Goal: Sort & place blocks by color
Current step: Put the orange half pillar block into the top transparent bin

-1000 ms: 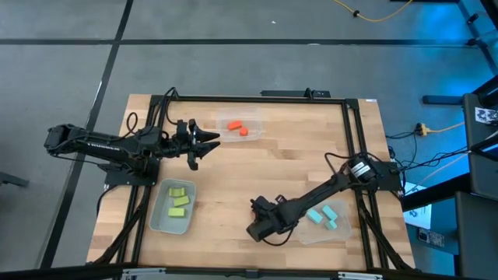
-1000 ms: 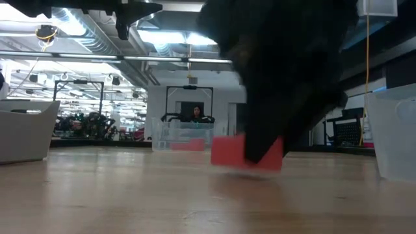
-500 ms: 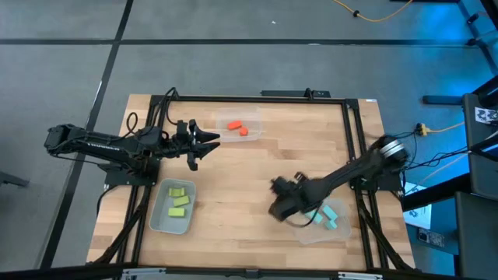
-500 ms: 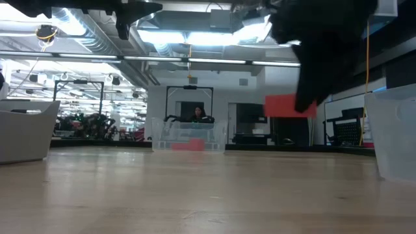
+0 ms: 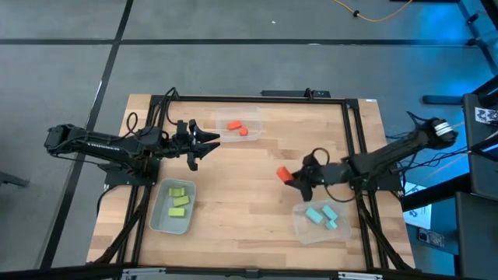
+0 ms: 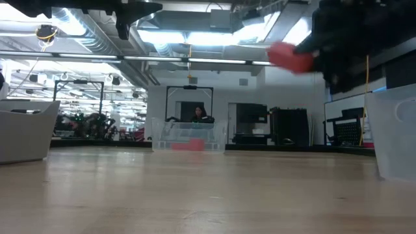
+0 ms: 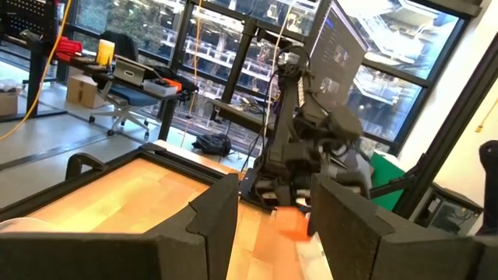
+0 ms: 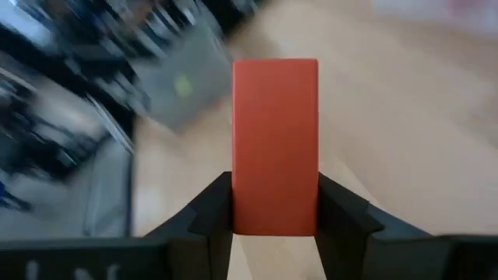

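Right gripper (image 5: 292,178): we have it pinched on the last orange-red block (image 8: 275,145), one finger on each long side, lifted clear of the table (image 5: 241,187) near its middle. We judge it is held high so it can cross to the far bin without dragging.
Blue bin (image 5: 299,227): nearest on the right side, we count three light blue blocks (image 5: 321,215) inside, so that colour looks finished.
Green bin (image 5: 156,220): nearest on the left side, we count three yellow-green blocks (image 5: 179,201), also finished by our reckoning.
Carried block: in the low view it (image 6: 290,56) hangs well above the wood, tilted, with nothing under it.
Left gripper (image 5: 204,145): its fingers (image 7: 210,219) stand spread with nothing between them; it hovers just beside the far bin, waiting, we think, to leave the way clear.
Orange bin (image 5: 254,119): farthest back, we count two orange-red blocks (image 5: 238,127) in it; the third is the one we carry.
Remaining: we judge one drop into the far bin completes the sort.
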`<state>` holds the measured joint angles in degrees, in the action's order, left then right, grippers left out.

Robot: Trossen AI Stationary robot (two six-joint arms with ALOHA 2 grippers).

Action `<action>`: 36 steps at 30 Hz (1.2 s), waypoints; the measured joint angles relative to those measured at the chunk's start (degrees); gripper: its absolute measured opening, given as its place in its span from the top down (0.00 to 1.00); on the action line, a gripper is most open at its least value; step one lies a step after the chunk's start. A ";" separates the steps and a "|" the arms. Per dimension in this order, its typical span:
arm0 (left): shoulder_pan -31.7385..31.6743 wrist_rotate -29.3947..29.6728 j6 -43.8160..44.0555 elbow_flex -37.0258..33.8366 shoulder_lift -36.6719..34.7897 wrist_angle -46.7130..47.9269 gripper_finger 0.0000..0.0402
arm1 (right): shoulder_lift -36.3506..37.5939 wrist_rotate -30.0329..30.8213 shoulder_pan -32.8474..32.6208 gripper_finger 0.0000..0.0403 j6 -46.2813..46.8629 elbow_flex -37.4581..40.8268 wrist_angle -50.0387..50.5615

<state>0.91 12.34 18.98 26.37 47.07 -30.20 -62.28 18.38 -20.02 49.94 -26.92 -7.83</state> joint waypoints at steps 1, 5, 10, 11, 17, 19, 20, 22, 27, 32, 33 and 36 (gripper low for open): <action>0.00 0.02 0.00 0.00 0.00 0.00 0.62 | 0.71 0.01 0.69 0.66 -0.97 0.64 -3.06; 0.00 -0.02 0.00 0.00 0.00 -0.11 0.62 | 1.38 -0.15 3.58 0.66 -7.22 0.83 -15.44; 0.00 -2.52 -0.01 0.00 0.00 -0.22 0.62 | 1.38 -1.39 6.73 0.66 -14.09 0.79 -26.59; 0.00 -3.05 -0.02 0.00 0.00 -0.24 0.62 | 1.36 -1.39 7.23 0.66 -14.51 0.79 -27.44; 0.00 -4.38 -0.02 0.00 0.00 -0.25 0.62 | 1.31 -2.85 9.30 0.66 -14.46 0.79 -27.65; 0.00 -4.35 -0.02 0.00 0.00 -0.25 0.62 | 1.31 -3.17 9.57 0.66 -14.28 0.79 -27.57; 0.00 -4.35 -0.02 0.00 0.00 -0.26 0.62 | 1.31 -3.25 9.69 0.66 -14.28 0.79 -27.59; 0.00 -4.35 -0.02 0.00 0.00 -0.26 0.62 | 1.31 -3.22 9.85 0.66 -14.28 0.79 -27.63; 0.00 -4.35 -0.03 -0.02 0.00 -0.26 0.62 | 1.31 -3.21 10.39 0.66 -14.29 0.79 -27.56; 0.00 -4.33 -0.04 -0.02 0.00 -0.34 0.62 | 1.31 -3.12 11.26 0.66 -14.34 0.67 -27.15; 0.00 -4.27 -0.04 -0.02 0.00 -0.64 0.62 | 1.24 -2.98 11.88 0.66 -14.41 -0.06 -25.43; -0.01 -3.39 -0.02 -0.04 0.00 -3.50 0.62 | -0.57 -1.20 15.15 0.66 -15.57 -5.79 -15.71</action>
<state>0.90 8.95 18.96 26.33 47.07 -33.69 -62.85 17.18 -4.87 34.37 -32.71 -23.54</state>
